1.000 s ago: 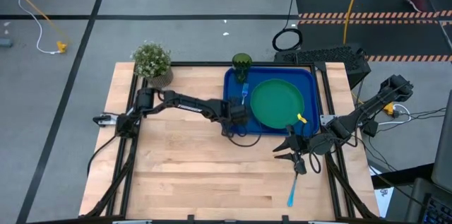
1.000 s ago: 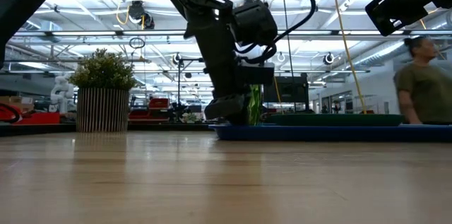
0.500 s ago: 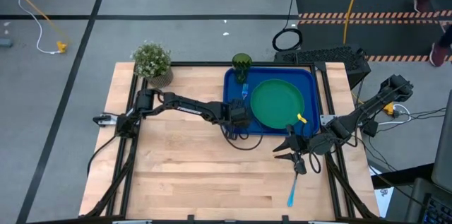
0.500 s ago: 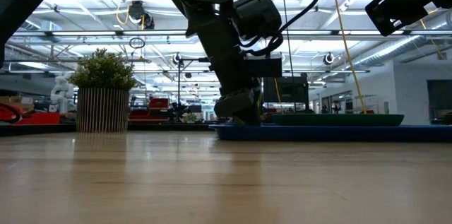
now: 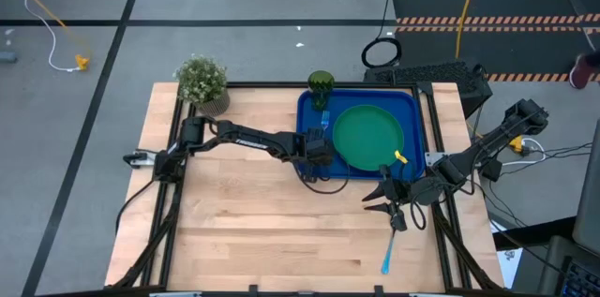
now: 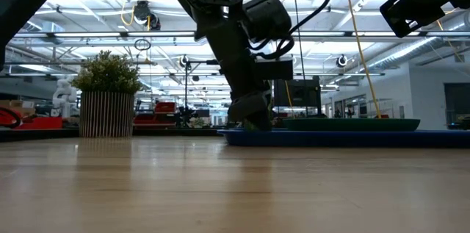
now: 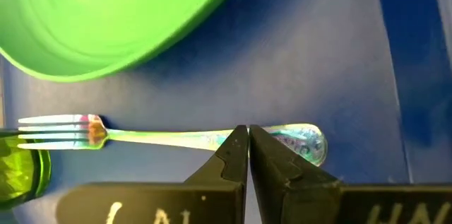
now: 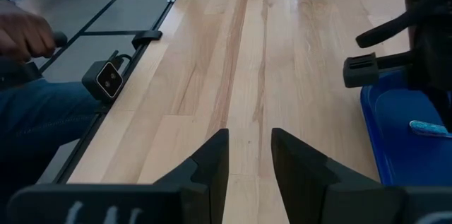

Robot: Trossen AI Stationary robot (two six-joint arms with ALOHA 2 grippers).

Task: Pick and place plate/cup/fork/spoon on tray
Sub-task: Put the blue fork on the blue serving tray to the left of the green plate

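Observation:
The blue tray [image 5: 309, 110] lies at the table's far right and holds the green plate [image 5: 368, 138]. The dark-green cup [image 5: 321, 84] stands at its far left corner. The fork [image 7: 127, 136] lies flat on the tray floor between cup and plate, tines toward the cup. My left gripper [image 7: 248, 133] is shut, low over the fork's handle; it also shows in the high view [image 5: 317, 152]. The spoon [image 5: 388, 248] lies on the table near the front right. My right gripper [image 5: 389, 201] is open and empty, just beyond the spoon's far end. My left gripper's shut fingertips [image 7: 236, 146] stand over the fork's handle [image 7: 205, 139], toward its free end, coming from above and pointing down. I cannot tell whether they touch it. The fork lies flat on the tray.
A potted plant [image 5: 202, 81] stands at the table's far left corner. Bare wood [image 5: 262, 222] fills the table's near half. A person's hand [image 8: 28, 33] shows beyond the table's left edge in the right wrist view.
My left gripper has shifted a little toward the table's right over the tray, and in the low view it now hides the cup. The fork, plate, spoon and right arm have kept still.

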